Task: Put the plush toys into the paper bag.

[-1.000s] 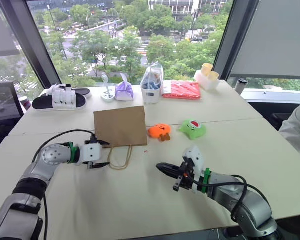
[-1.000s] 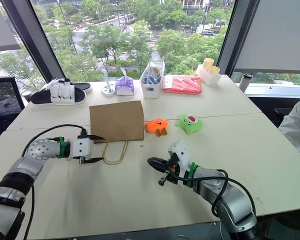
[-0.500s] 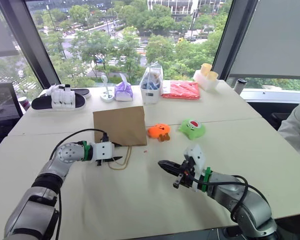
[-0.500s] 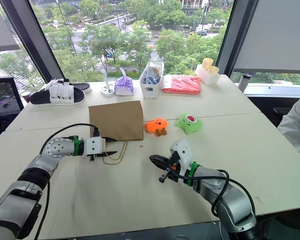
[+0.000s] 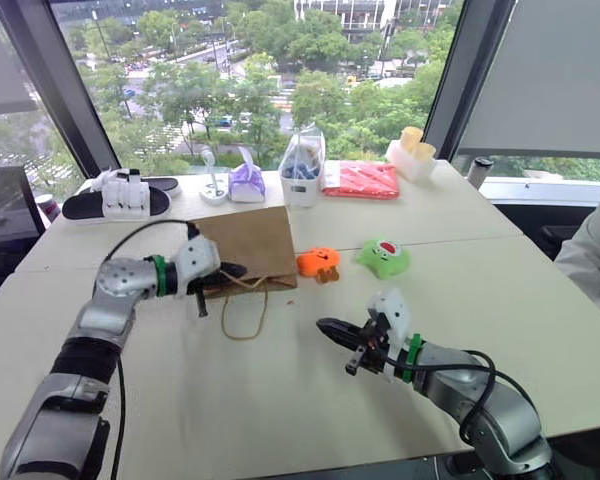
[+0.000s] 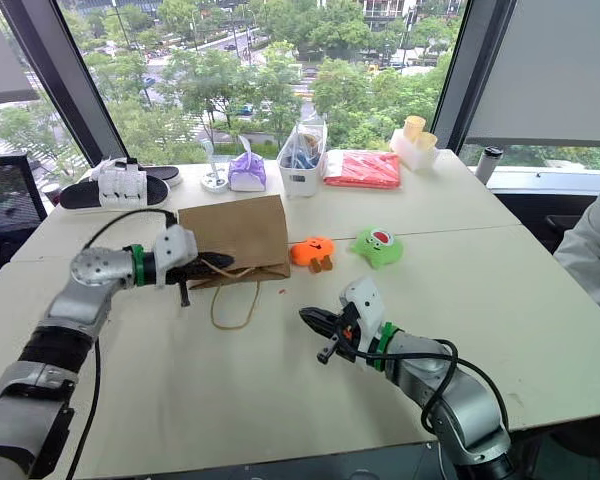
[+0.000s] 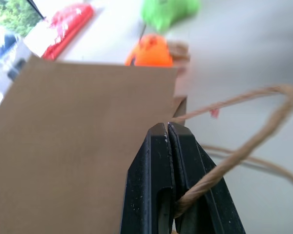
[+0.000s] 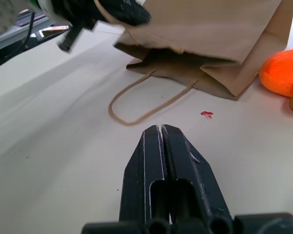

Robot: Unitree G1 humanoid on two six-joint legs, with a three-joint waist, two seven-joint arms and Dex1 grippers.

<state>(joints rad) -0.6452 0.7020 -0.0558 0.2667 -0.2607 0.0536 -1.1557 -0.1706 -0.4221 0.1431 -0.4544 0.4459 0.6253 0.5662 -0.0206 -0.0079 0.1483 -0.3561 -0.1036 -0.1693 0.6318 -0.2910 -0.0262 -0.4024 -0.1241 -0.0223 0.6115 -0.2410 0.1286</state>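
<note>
Head stereo pair looks down over the table (image 5: 280,400); both close wrist cameras share the paper bag (image 8: 210,29).

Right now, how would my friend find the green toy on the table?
Look at the brown paper bag in the middle of the big table. To its right lies an orange plush toy, and right of that the green plush toy. It alone is bright green with a red-and-white mouth.
</note>
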